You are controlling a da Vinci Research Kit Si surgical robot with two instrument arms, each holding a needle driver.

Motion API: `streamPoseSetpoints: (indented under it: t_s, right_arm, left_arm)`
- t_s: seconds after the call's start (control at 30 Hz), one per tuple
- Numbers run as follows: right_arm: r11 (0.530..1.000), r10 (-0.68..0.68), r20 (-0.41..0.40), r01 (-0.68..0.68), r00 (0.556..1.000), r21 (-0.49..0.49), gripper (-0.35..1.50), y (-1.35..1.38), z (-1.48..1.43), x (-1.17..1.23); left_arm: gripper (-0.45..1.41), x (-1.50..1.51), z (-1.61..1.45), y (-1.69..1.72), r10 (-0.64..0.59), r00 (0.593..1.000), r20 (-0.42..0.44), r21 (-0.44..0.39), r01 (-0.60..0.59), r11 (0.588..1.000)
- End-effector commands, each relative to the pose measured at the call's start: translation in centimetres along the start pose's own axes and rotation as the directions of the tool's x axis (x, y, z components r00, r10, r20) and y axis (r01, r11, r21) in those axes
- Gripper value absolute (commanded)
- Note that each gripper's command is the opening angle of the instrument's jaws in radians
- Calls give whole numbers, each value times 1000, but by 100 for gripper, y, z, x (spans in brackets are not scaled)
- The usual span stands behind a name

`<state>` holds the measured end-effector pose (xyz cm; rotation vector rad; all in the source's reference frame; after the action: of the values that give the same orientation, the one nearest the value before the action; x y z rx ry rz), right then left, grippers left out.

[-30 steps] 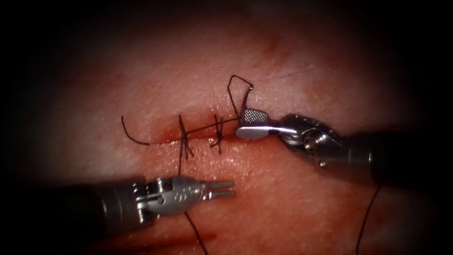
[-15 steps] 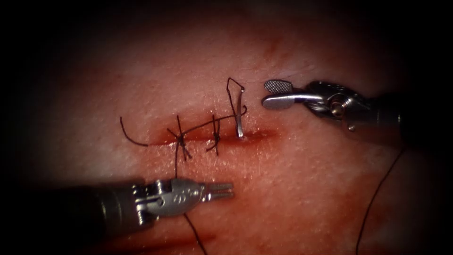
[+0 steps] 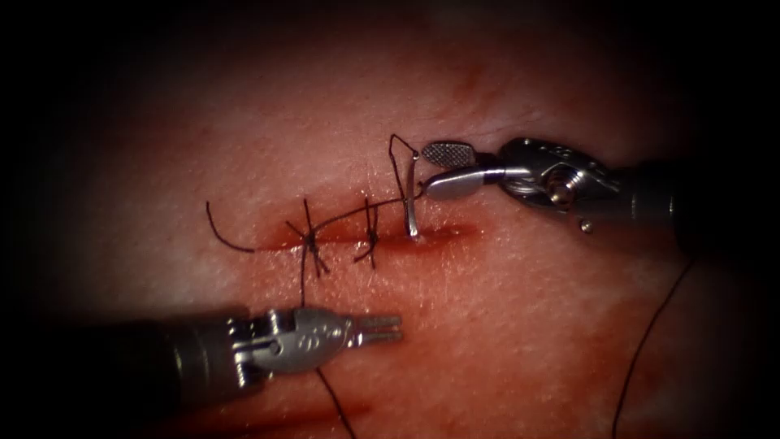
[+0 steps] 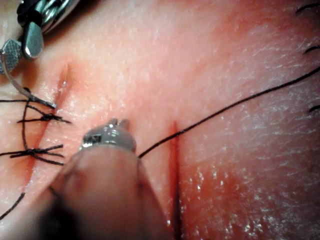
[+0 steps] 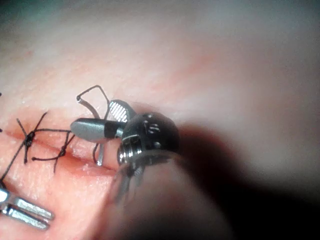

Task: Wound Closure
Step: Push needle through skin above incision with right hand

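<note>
Right hand (image 3: pixel 432 168), open, back beside needle (image 3: pixel 411 203) standing in tissue (image 3: pixel 504 309); left hand (image 3: pixel 392 327) empty, parted.

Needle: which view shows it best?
Endoscope view: the needle stands in the cut, its upper part just left of the right tool's open fingers. Right wrist view: fingers partly hide it. Left wrist view: its curve.

Open tissue (image 3: pixel 520 325) is left free below the cut (image 3: pixel 439 236), between the two tools. Above the cut, the way is blocked by the needle (image 3: pixel 411 207) standing in the tissue, with the right claw (image 3: pixel 435 169) open just beside its upper part. The cut's left half is crossed by stitches (image 3: pixel 309 236) and thread (image 3: pixel 357 213).
</note>
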<state>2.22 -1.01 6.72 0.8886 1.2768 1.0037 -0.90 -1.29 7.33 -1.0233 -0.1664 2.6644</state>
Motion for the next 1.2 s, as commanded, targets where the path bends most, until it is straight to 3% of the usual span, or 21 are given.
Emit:
streamPoseSetpoints:
  t_s: [0.03,0.43,0.5,0.53,0.57,0.6,0.7,0.8,0.9,1.0,1.07,1.13,1.17,1.2]
  right_arm:
    - [1000,-7,0,7,1000,9,133,2,15,3]
    - [1000,-19,-4,19,1000,-4,128,8,39,3]
    - [1000,-20,18,20,1000,-12,88,8,40,1]
    - [1000,-19,32,20,999,-17,42,8,40,1]
    - [1000,-18,43,19,999,-21,-25,8,39,1]
    - [999,18,54,-17,998,-27,-35,9,40,2]
    - [975,223,64,-222,973,-30,-35,17,38,7]
    - [965,262,122,-257,957,-55,-35,23,36,8]
    - [935,353,122,-347,928,-70,-35,24,36,4]
    - [872,490,134,-481,861,-93,-35,24,39,-3]
    - [854,520,153,-512,840,-91,-35,24,41,-13]
    - [802,597,165,-593,785,-77,-35,24,44,-31]
    - [723,687,156,-688,710,-53,-35,25,47,-48]
    - [696,714,155,-716,683,-47,-35,26,48,-55]
  left_arm:
    - [-11,0,7,0,1,1000,-1,0,-1,1000]
    - [-11,-3,5,2,4,1000,-3,-3,-4,1000]
    - [-11,-3,5,3,4,1000,-3,-2,-4,1000]
    - [-11,-3,5,3,4,1000,-2,-2,-4,1000]
    - [-11,-3,5,3,4,1000,-2,-2,-4,1000]
    - [-11,-3,5,3,4,1000,-2,-2,-4,1000]
    - [-13,-2,5,4,4,1000,-2,-1,-4,1000]
    - [-13,-2,5,4,3,1000,-2,0,-3,1000]
    - [-15,-2,6,5,3,1000,-3,-1,-3,1000]
    - [-15,-1,8,5,2,1000,-4,-2,-2,1000]
    - [-15,1,9,5,1,1000,-4,-2,-1,1000]
    - [-15,1,9,5,1,1000,-5,-3,-1,1000]
    - [-15,1,9,5,1,1000,-5,-3,-1,1000]
    - [-15,1,9,5,0,1000,-5,-3,-1,1000]
